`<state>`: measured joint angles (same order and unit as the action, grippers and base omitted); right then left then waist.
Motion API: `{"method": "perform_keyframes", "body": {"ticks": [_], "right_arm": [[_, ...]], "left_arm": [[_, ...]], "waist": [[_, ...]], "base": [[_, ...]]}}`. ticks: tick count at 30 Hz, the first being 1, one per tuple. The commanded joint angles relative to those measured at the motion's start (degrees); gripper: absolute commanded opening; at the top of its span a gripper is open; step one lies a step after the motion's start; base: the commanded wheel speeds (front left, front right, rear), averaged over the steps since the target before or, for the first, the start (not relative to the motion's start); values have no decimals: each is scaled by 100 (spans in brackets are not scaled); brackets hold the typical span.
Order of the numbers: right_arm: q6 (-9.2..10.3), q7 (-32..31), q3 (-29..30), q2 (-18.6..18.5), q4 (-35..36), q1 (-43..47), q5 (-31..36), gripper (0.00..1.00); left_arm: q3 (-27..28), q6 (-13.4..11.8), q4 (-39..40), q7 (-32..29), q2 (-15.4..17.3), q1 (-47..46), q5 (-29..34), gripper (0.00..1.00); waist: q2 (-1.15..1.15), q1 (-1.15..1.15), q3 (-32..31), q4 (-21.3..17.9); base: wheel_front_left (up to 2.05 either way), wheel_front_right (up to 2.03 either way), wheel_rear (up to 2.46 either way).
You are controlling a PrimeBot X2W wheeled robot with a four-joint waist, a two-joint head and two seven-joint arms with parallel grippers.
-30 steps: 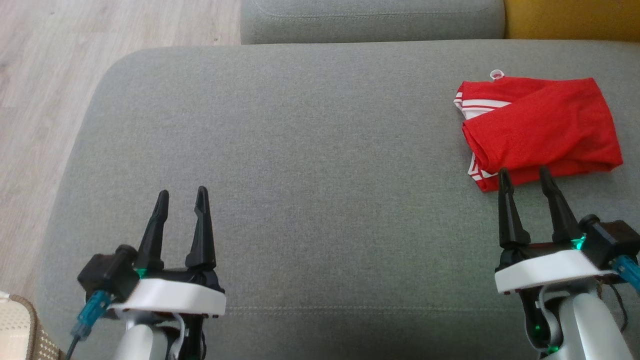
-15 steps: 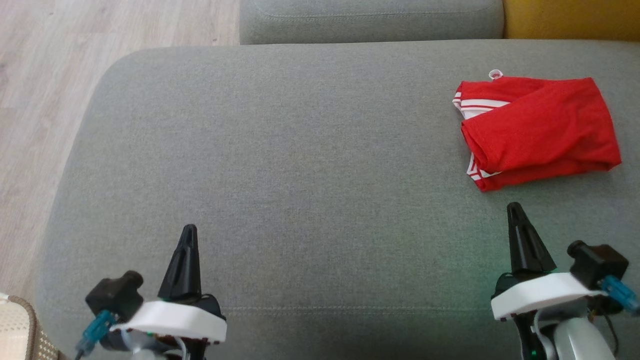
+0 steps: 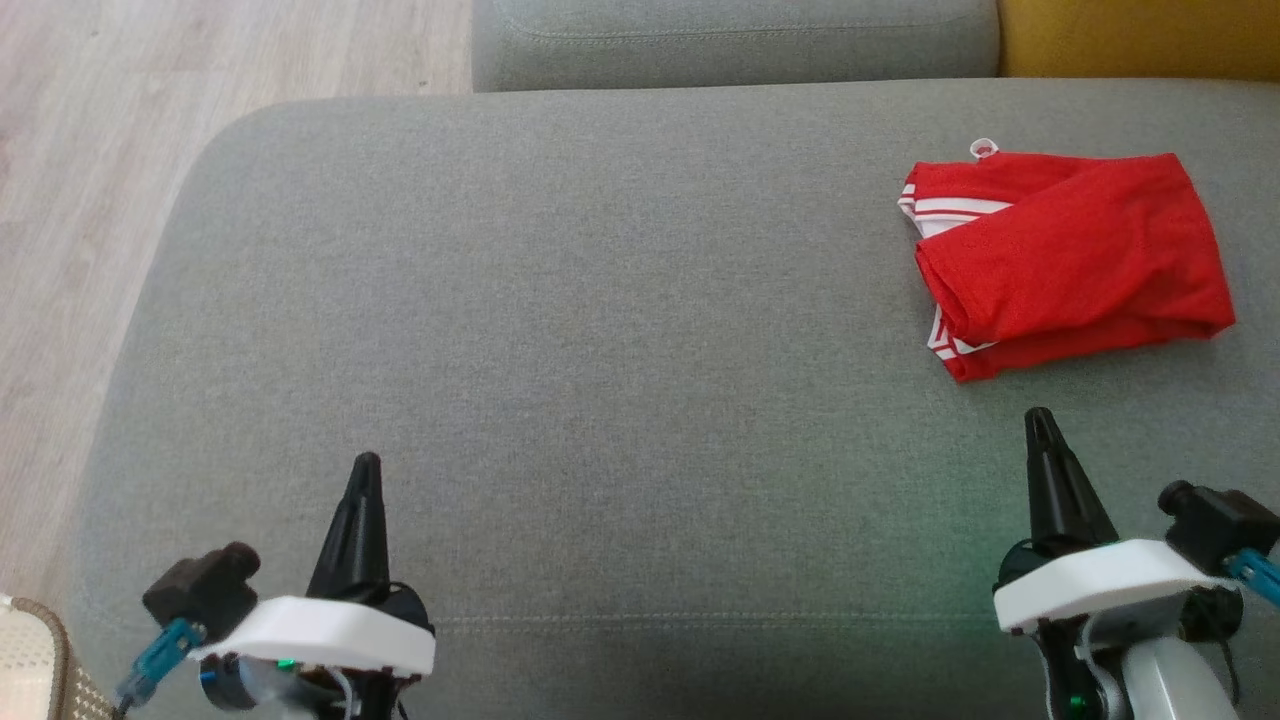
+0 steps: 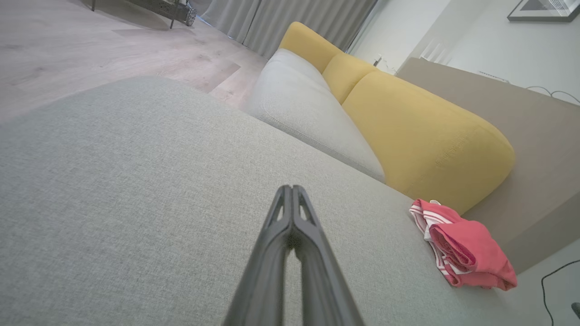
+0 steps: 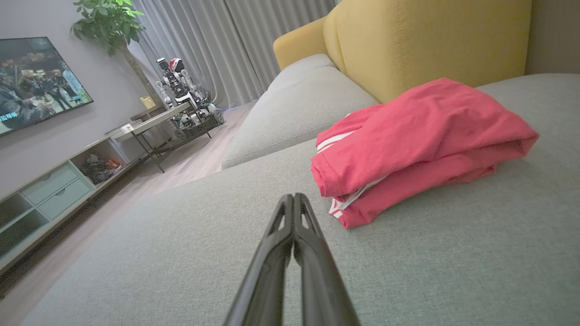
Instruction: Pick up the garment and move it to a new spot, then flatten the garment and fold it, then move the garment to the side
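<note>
red folded garment (image 3: pixel 1065 258) with white stripes lies at the right of a grey sofa cushion (image 3: pixel 560 330); left gripper (image 3: pixel 365 462) and right gripper (image 3: pixel 1040 416), fingers pressed together, hover empty.

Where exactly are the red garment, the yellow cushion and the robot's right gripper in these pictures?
red garment (image 3: pixel 1075 250), head view, middle of its folded top layer.
yellow cushion (image 4: pixel 421 131), left wrist view, its broad front face.
right gripper (image 3: pixel 1040 420), head view, between its closed fingertips.
</note>
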<state>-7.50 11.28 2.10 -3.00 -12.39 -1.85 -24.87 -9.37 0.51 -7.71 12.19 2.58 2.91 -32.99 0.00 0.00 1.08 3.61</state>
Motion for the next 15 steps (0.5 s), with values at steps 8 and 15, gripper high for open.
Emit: {"method": "perform_keyframes", "body": {"ticks": [8, 15], "right_arm": [[0, -157, 66, 0, 140, -285, -631, 0], [0, -273, 93, 1, 118, -295, -1069, 0]], "left_arm": [[165, 87, 90, -121, 92, -355, -584, 0], [236, 131, 45, -220, 111, -393, -993, 0]], "waist": [[0, 0, -8, -30], [0, 0, -14, -53]], "base": [[0, 0, 0], [0, 0, 0]]}}
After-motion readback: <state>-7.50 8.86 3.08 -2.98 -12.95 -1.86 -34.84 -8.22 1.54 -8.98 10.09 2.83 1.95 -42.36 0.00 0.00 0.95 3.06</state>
